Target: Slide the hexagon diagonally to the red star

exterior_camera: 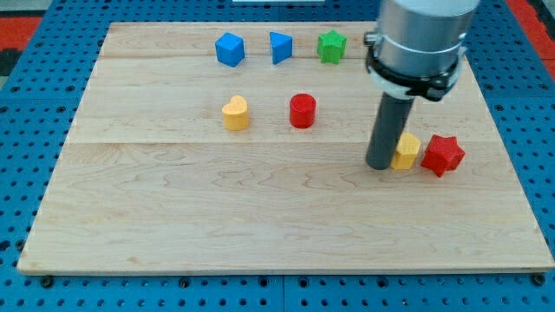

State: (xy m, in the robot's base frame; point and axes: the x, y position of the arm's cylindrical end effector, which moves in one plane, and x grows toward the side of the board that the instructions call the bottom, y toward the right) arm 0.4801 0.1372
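Observation:
The yellow hexagon (406, 152) sits at the view's right, touching or nearly touching the red star (443, 155) on its right side. My tip (380, 165) rests on the board right against the hexagon's left side and hides part of it. The rod rises toward the view's top right.
A red cylinder (302, 111) and a yellow heart (235, 113) sit mid-board. A blue cube (230, 48), a blue triangular block (279, 46) and a green star (330, 46) line the top edge of the wooden board (173, 217).

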